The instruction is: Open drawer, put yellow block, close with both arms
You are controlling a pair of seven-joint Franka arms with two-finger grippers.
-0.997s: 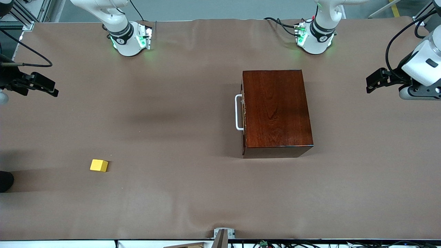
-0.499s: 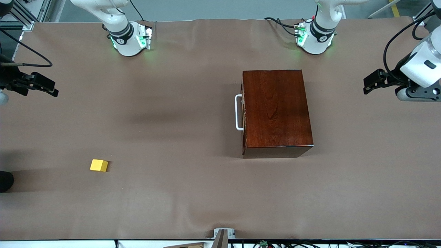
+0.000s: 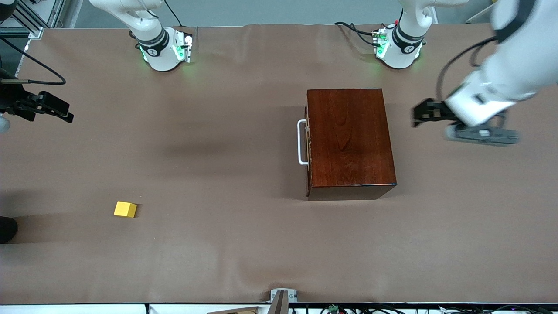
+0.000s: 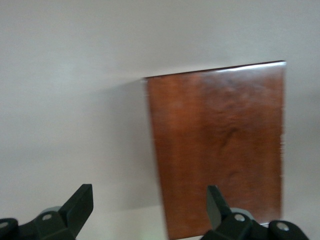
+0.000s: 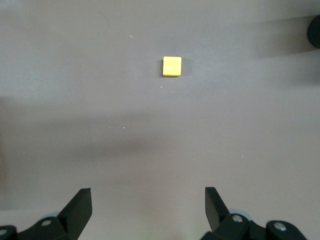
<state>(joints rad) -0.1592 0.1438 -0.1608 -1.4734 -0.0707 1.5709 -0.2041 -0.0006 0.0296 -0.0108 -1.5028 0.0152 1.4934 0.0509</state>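
Note:
The dark reddish-brown wooden box (image 3: 351, 139) stands mid-table with its drawer shut. The white U-shaped handle (image 3: 301, 142) faces the right arm's end. The box top also shows in the left wrist view (image 4: 220, 145). The yellow block (image 3: 125, 209) lies on the table toward the right arm's end, nearer the front camera than the box. It also shows in the right wrist view (image 5: 172, 66). My left gripper (image 3: 419, 117) (image 4: 149, 195) is open and empty, over the table beside the box's back. My right gripper (image 3: 65, 114) (image 5: 147, 195) is open and empty, waiting over the right arm's end of the table.
A brown mat (image 3: 226, 253) covers the table. The two arm bases (image 3: 163, 50) (image 3: 399, 48) stand along the table's top edge. A metal bracket (image 3: 283, 296) sits at the near edge. A dark object (image 3: 6, 229) shows at the right arm's end.
My left arm has swung in toward the box, and its gripper now hangs close beside the box's back. The right arm, block and box have not moved.

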